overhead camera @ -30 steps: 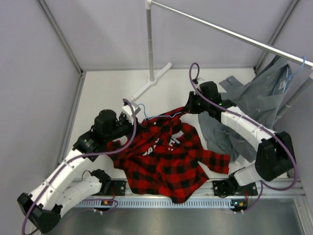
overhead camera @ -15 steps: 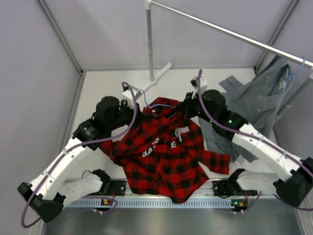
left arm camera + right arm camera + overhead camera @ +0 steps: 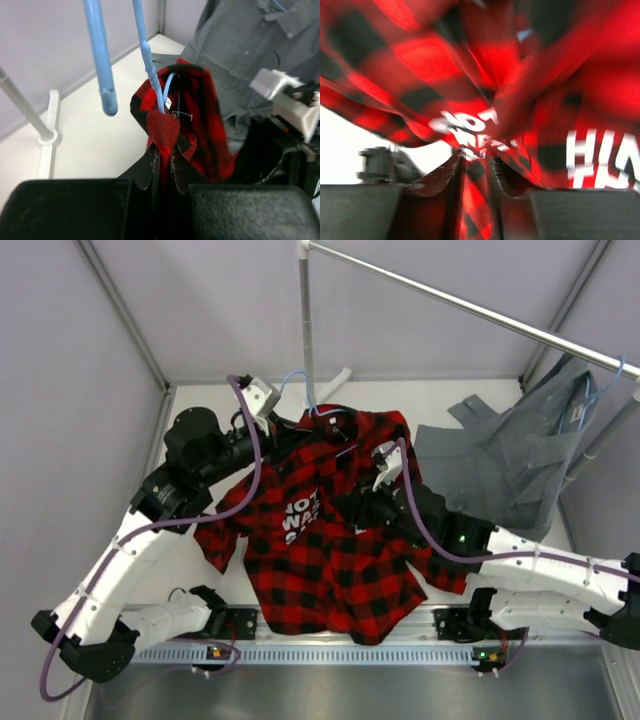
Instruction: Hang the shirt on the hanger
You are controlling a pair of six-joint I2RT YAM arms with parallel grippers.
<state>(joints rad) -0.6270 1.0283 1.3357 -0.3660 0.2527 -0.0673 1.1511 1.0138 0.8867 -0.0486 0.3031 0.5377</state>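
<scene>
1. Top external view: the shirt is held up by its collar at the far middle of the desk. Its body is draped down toward the arm bases, with the white lettering facing up.
2. The hanger is seen in the left wrist view with its hook standing above the collar. Its neck runs down into the neck opening, where a little blue wire shows inside. Most of the frame is hidden by cloth, so it cannot be told how far the shoulders are seated.
3. The left hand is pinched closed on a knot of red collar fabric right at the hanger's neck.
4. The right hand is close to the plaid with its fingers drawn nearly together. No fold appears to be caught between them, though that view is blurred.
5. The step in hand is judged to be the threading of the shirt onto the hanger, which looks partly done.
6. The next move is judged to call for the shoulder cloth to be drawn over the hanger's arm by the right hand. The collar must be held firm meanwhile.
7. Counted:
   - One plaid shirt and one grey garment.
   - Two blue hangers, the second hanger being inside the grey garment.
   - One rail on two poles.
   - Two arms.
</scene>
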